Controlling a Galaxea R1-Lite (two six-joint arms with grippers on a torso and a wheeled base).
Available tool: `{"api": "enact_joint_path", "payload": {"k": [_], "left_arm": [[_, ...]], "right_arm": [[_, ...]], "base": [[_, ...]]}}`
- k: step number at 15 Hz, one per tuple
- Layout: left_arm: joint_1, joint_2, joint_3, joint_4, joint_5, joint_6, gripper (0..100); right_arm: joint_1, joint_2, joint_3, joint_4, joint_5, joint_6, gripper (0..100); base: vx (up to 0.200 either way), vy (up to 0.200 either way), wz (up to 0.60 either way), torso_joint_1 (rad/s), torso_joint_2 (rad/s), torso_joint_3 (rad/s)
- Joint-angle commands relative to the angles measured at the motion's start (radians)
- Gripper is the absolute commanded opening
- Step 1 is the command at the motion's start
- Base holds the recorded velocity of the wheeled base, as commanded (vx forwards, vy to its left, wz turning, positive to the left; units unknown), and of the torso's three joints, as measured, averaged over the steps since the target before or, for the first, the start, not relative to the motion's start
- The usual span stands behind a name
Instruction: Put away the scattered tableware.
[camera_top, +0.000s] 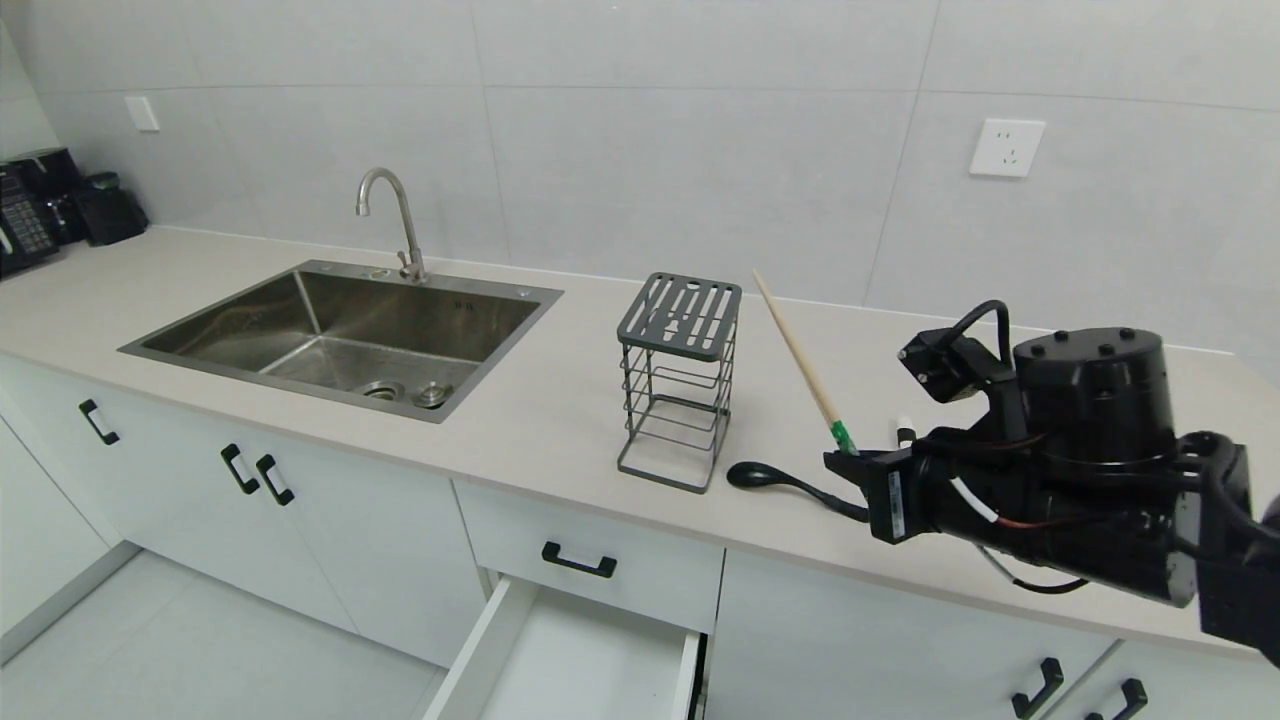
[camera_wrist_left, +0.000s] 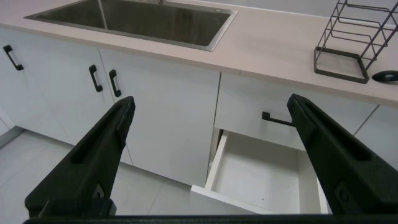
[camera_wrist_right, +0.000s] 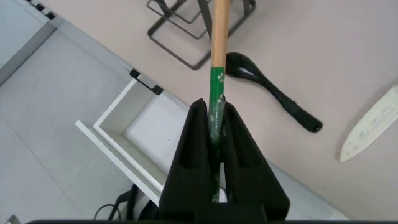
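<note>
Chopstick (camera_top: 800, 350) (camera_wrist_right: 219, 50): a wooden stick with a green patterned lower end, grasped at that green end by the right end effector (camera_top: 845, 455) (camera_wrist_right: 214, 109). The fingers are clenched on it from both sides. The stick points up and away from the end effector, tilted toward the back wall, with its free tip above the counter (camera_top: 560, 400) beside the wire rack (camera_top: 675, 390) (camera_wrist_right: 186, 31). The chopstick is clear of the counter surface.

Black spoon (camera_top: 770, 477) (camera_wrist_right: 267, 84): lying flat on the counter near its front edge, bowl just beside the rack's base, handle running toward the right end effector.

Pale blade-shaped utensil (camera_wrist_right: 373, 124): lying on the counter, well apart from the spoon's bowl and near its handle end.

Wire rack: upright on the counter, slotted plate on top, positioned between the sink (camera_top: 420, 320) and the right arm.

Drawer (camera_top: 580, 660) (camera_wrist_left: 261, 174) (camera_wrist_right: 143, 130): pulled open below the counter, under the rack; white interior visible.

Left end effector (camera_wrist_left: 211, 102): released, fingers spread wide, held above counter height, out past the counter's front edge and facing the open drawer.

Tap (camera_top: 395, 215): standing at the back rim of the sink.
</note>
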Motion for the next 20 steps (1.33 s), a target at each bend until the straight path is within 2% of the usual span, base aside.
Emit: {"api": "enact_joint_path", "payload": {"k": [1, 4, 6, 12, 16, 20], "left_arm": [[0.000, 0.001, 0.000, 0.000, 0.000, -0.001, 100], [0.000, 0.001, 0.000, 0.000, 0.000, -0.001, 100], [0.000, 0.001, 0.000, 0.000, 0.000, -0.001, 100], [0.000, 0.001, 0.000, 0.000, 0.000, -0.001, 100], [0.000, 0.001, 0.000, 0.000, 0.000, -0.001, 100], [0.000, 0.001, 0.000, 0.000, 0.000, -0.001, 100]], "right_arm": [[0.003, -0.082, 0.012, -0.003, 0.036, -0.065, 0], [0.020, -0.117, 0.021, 0.002, 0.168, -0.251, 0], [0.069, -0.114, 0.024, 0.011, 0.181, -0.319, 0], [0.236, -0.014, 0.063, -0.012, 0.114, -0.331, 0], [0.271, 0.070, 0.040, -0.075, 0.086, -0.345, 0], [0.296, 0.199, -0.074, -0.083, 0.086, -0.345, 0]], "base": [[0.000, 0.000, 0.00, 0.000, 0.00, 0.000], [0.000, 0.000, 0.00, 0.000, 0.00, 0.000], [0.000, 0.000, 0.00, 0.000, 0.00, 0.000], [0.000, 0.000, 0.00, 0.000, 0.00, 0.000], [0.000, 0.000, 0.00, 0.000, 0.00, 0.000], [0.000, 0.000, 0.00, 0.000, 0.00, 0.000]]}}
